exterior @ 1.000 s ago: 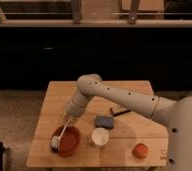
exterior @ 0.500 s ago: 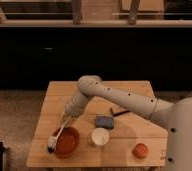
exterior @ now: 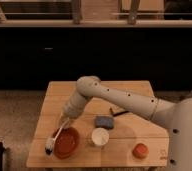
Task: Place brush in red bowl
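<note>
A pale wooden table [exterior: 54, 100] stands on a speckled floor [exterior: 11, 112], with a dark wall [exterior: 49, 55] behind it at 12 o'clock. Taking the tabletop as a clock face, the red bowl [exterior: 69, 144] sits at 7 o'clock. The brush [exterior: 58, 135] lies tilted across the bowl's left rim, with its bristle head low at 8 o'clock of the bowl and hanging outside the rim. The gripper [exterior: 67, 119] sits at the handle's upper end, at 12 o'clock of the bowl. Whether it is clamped on the handle or loose cannot be told. 1 white cup [exterior: 99, 137] stands at 6 o'clock, just beside the bowl. A blue sponge [exterior: 104, 121] lies near the centre. An orange-red lump [exterior: 139, 150] sits at 5 o'clock.
</note>
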Controlling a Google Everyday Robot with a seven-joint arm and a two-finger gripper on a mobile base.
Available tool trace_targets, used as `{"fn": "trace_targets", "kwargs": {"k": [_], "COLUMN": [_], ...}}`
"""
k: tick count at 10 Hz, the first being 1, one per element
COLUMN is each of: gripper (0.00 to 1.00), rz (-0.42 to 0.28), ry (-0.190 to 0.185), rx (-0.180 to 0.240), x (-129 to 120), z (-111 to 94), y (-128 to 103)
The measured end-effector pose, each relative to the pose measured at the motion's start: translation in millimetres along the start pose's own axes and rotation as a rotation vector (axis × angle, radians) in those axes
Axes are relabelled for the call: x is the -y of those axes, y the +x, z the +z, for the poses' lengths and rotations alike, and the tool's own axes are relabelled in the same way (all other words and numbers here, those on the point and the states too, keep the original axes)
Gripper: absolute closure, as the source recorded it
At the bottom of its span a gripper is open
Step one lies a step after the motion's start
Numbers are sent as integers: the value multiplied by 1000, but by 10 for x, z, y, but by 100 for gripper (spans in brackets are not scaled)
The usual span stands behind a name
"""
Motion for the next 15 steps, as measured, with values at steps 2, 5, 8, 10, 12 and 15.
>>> {"fn": "trace_targets", "kwargs": {"k": [2, 5, 8, 10, 12, 15], "gripper": [100, 100, 100, 98, 81, 49], "rz": [2, 6, 40, 55, 85, 121], "ry": [15, 41, 72, 84, 92, 100], "rx": [13, 29, 27, 27, 33, 38], "x": [15, -2, -130, -177, -248, -330], "z": [32, 86, 75, 71, 84, 107], "y": [-48, -80, -64, -52, -15, 39]}}
